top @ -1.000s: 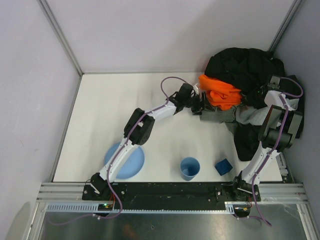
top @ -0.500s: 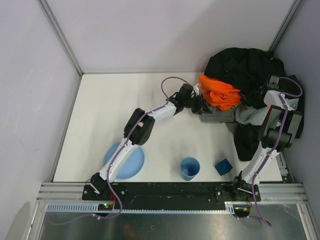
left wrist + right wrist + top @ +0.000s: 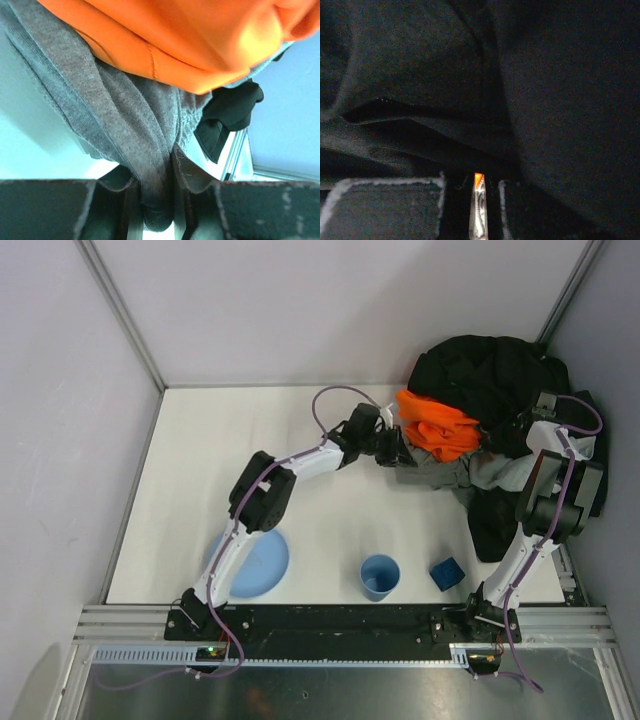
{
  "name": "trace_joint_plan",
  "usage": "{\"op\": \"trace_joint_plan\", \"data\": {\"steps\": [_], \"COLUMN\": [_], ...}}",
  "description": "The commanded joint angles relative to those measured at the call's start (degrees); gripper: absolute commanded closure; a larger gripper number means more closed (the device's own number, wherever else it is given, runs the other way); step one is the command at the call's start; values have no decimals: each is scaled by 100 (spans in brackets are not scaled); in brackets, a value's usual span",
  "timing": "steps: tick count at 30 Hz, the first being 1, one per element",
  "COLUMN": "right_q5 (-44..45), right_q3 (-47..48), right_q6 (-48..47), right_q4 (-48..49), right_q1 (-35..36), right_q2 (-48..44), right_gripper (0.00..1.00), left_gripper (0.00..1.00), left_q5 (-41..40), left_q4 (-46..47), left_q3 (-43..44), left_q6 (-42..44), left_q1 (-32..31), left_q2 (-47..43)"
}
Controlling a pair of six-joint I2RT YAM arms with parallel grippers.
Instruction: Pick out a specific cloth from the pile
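Left fingers (image 3: 136,197) are clamped on a fold of the grey cloth (image 3: 125,125) gathered between them. Beyond the fingertips, the orange cloth (image 3: 190,40) overlies it. Right fingers (image 3: 451,205) are pressed against the black jacket (image 3: 545,100) of the pile (image 3: 490,370); whether they are apart or together cannot be determined.

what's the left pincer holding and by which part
The left pincer is shut on the grey cloth, pinching a bunched fold at its edge, just under the orange cloth.
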Motion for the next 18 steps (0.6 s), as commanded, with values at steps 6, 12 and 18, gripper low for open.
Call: {"op": "trace_joint_plan", "data": {"steps": [6, 12, 18], "right_q5": [584, 646, 708], "right_q3": [-337, -350, -407], "right_q6": [-163, -180, -235], "right_q4": [-825, -935, -1018], "right_q1": [-40, -57, -65], "right_q2": [274, 190, 91], "right_gripper": [100, 100, 100], "left_gripper": [90, 90, 90], "left_q5": [369, 417, 527], "left_q4": [-84, -90, -87], "left_q3": [-424, -611, -685], "left_q6": [552, 559, 438], "left_q1": [97, 238, 398], "left_q2": [-1758, -2454, -3094]}}
